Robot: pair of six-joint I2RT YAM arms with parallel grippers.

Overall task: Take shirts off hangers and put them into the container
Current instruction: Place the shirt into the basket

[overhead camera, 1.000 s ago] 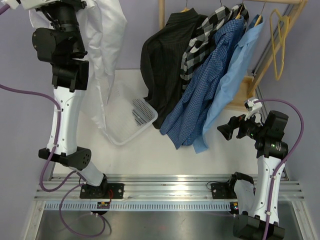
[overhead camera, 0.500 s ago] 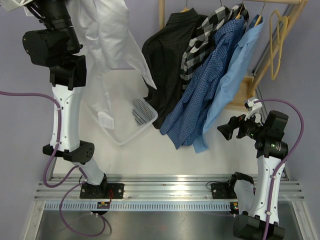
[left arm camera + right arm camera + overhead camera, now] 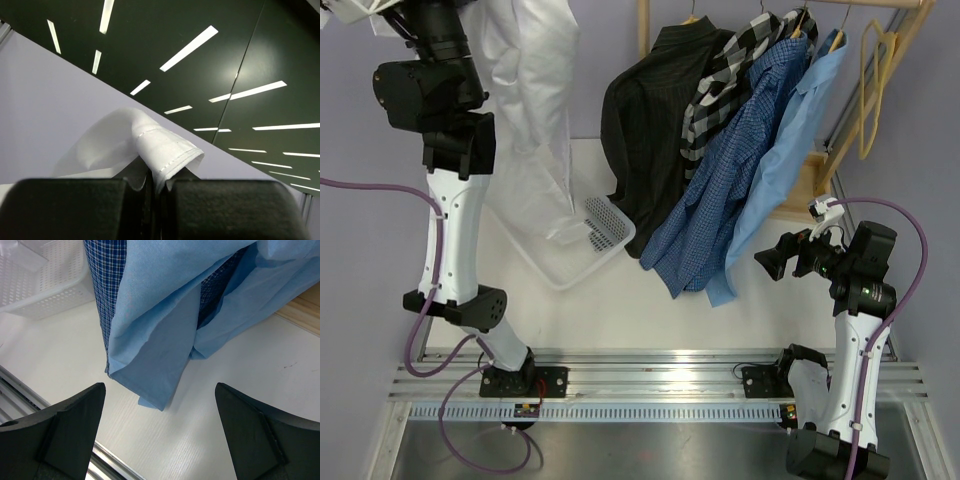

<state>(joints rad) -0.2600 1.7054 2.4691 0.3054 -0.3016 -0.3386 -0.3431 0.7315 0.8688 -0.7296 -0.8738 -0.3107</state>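
Plainly the left gripper (image 3: 156,185) is clenched on a doubled edge of the white shirt (image 3: 162,150), the fold standing up out of the pinch with no gap beside it. From that grip the shirt hangs with its long axis vertical. In the overhead view it runs from 12 o'clock down toward 5 o'clock, its lower end over the container (image 3: 604,224). The container is at 5 o'clock from the raised left arm, with the shirt's tail at its far wall; whether cloth already touches the bottom I cannot tell. The coming move seems to turn on that line: lower, then let go.

The right gripper (image 3: 159,390) is spread wide with nothing between its fingers. It is held at 3 o'clock above the table (image 3: 650,300), and the hem of the light blue shirt (image 3: 790,150) hangs just ahead of it. The left arm is much the nearer to the container.

Count: five shirts, one held and four on the rail, the other three being the black pinstriped shirt (image 3: 645,130), the large-check shirt (image 3: 720,90) and the dark blue check shirt (image 3: 720,190). One bare hanger (image 3: 866,100) hangs at 2 o'clock; the rest are hidden under cloth. One container.
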